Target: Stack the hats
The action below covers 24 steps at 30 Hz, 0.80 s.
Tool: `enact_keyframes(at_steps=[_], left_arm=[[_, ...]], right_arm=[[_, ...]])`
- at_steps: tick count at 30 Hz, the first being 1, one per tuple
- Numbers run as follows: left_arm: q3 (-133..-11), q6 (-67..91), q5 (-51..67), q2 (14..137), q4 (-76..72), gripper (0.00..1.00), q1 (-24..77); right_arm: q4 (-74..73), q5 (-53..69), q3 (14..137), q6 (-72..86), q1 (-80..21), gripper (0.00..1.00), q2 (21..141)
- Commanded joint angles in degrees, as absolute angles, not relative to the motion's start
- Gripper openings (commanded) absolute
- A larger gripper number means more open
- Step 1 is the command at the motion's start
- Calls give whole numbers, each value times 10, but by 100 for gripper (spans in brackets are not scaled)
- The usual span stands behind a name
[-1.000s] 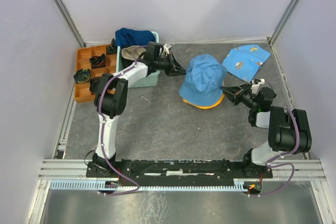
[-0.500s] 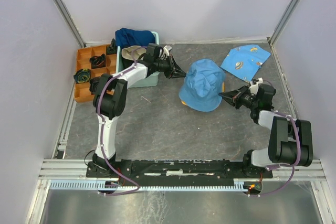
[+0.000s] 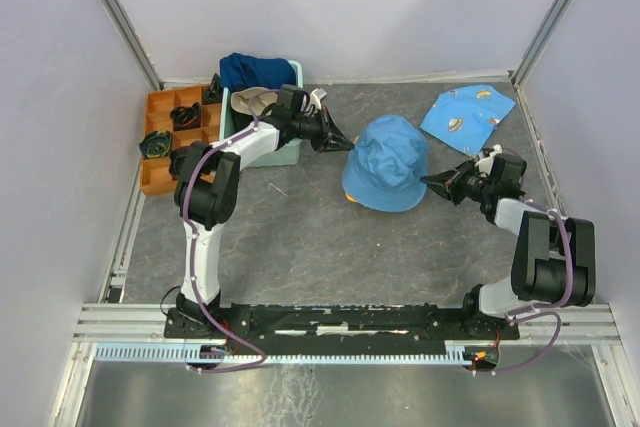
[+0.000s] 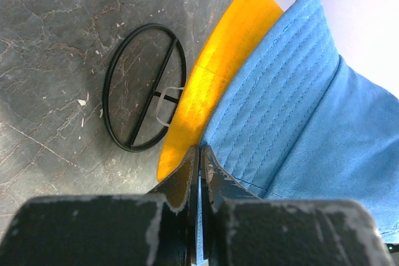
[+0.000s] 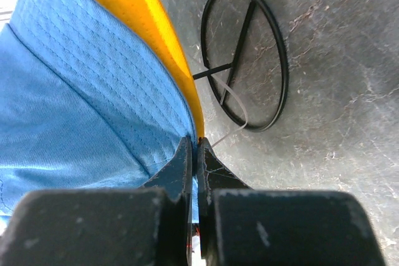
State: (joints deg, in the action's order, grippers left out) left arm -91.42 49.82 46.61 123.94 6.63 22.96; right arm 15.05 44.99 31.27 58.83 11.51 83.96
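Upper hat (image 3: 387,160) on lower hat (image 4: 212,85), mid-worktop (image 3: 300,237). Ring (image 4: 144,86) just beside lower brim. Left tool (image 3: 345,142) at stack's left-rear edge, right tool (image 3: 428,183) at right edge. Tub (image 3: 285,154) rear-left, tray (image 3: 160,162) left of it. Cloth (image 3: 467,117) rear-right.

No text — nothing legible anywhere.

Grey table (image 3: 300,237): yellow hat (image 4: 212,73), printed cloth (image 3: 465,117), tub (image 3: 290,155), tray (image 3: 152,185)

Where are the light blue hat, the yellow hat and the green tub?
light blue hat (image 3: 388,155), top view, crown.
yellow hat (image 4: 212,73), left wrist view, brim.
green tub (image 3: 285,154), top view, front wall.
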Motion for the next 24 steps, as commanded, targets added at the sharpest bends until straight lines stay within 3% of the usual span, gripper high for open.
enact_keyframes(at_steps=[1,10,20,24], left_arm=[[-876,446,424,1266,158,3,211],[-866,444,427,1280,153,3,212],[-880,453,414,1261,169,3,213],[-864,455,407,1257,167,3,213]], right_arm=[[74,391,326,537,133,0,865],[57,394,365,525,138,1,879],[14,401,401,508,138,22,847],[8,398,418,506,138,18,856]])
